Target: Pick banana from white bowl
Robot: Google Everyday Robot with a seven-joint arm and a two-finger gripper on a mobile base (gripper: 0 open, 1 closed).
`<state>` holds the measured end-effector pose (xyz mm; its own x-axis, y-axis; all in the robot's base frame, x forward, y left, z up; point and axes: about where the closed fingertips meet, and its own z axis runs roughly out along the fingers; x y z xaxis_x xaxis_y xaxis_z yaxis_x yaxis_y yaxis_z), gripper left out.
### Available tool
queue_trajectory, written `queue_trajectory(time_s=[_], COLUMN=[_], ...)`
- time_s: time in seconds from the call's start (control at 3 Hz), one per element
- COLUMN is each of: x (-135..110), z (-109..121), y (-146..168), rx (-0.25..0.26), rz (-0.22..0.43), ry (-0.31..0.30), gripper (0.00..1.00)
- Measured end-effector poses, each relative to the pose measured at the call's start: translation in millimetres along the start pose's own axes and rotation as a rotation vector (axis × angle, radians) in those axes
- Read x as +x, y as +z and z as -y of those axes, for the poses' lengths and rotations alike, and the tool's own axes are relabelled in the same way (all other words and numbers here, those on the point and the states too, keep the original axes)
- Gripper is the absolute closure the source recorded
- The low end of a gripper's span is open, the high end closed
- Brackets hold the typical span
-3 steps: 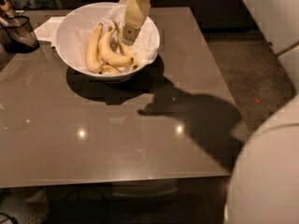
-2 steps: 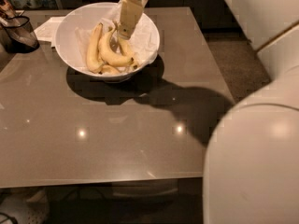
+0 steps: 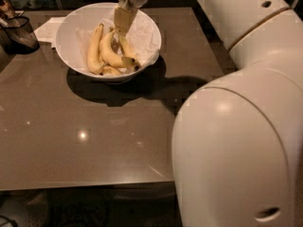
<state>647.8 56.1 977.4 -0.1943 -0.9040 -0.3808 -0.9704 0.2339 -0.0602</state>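
Note:
The white bowl [image 3: 75, 20] stands at the back of the brown table, lined with crumpled white paper. Several bananas lie in it. The thick, curved, deep yellow banana [image 3: 111, 55] lies in the middle. A longer, straighter banana [image 3: 94, 47] lies to its left and a slim one [image 3: 129, 49] to its right. My gripper [image 3: 119, 30] reaches down into the bowl from the back. Its tip is at the upper end of the curved banana and hides the upper end of the slim one.
A dark cup-like container [image 3: 20, 32] stands at the table's far left, with a white napkin [image 3: 49, 28] beside the bowl. My large white arm [image 3: 236, 126] fills the right side. The table's front edge [image 3: 85, 186] runs along the bottom.
The gripper has come lower into the bowl, down to the bananas. The arm's white body now covers more of the right side. The bananas have not visibly moved.

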Motion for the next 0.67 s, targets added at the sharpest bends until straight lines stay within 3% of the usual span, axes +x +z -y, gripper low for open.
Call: queue_trajectory(time_s=[0.67], x=[-25], z=[3], y=[25], rx=[-0.041], rz=[0.003], ry=[0.018], gripper=[0.32])
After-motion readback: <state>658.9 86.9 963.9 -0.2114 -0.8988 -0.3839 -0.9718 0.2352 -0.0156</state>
